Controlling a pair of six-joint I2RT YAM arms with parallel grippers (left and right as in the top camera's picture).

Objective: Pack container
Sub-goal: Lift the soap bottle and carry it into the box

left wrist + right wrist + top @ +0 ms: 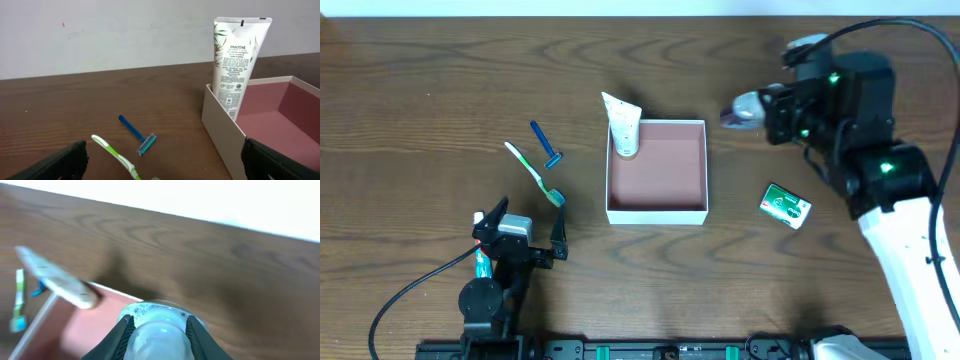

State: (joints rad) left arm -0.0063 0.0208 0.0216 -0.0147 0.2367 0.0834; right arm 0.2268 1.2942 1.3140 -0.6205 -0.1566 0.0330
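The container [657, 210] is a square shallow white-walled box with a pinkish-brown floor, at the table's middle; it also shows in the left wrist view [220, 117] and the right wrist view [47, 315]. A white Pantene tube [624, 128] leans in its back left corner [235, 60]. My right gripper [760, 112] is shut on a clear, pale bottle [740, 111], held above the table just right of the container's back right corner; its fingers [159, 324] clamp the bottle [152, 311]. My left gripper [528, 226] is open and empty, low at the front left [162, 152].
A green and white toothbrush [535, 173] [117, 157] and a blue razor [546, 146] [140, 137] lie left of the container, just beyond my left gripper. A green and white packet [785, 205] lies right of the container, near my right arm.
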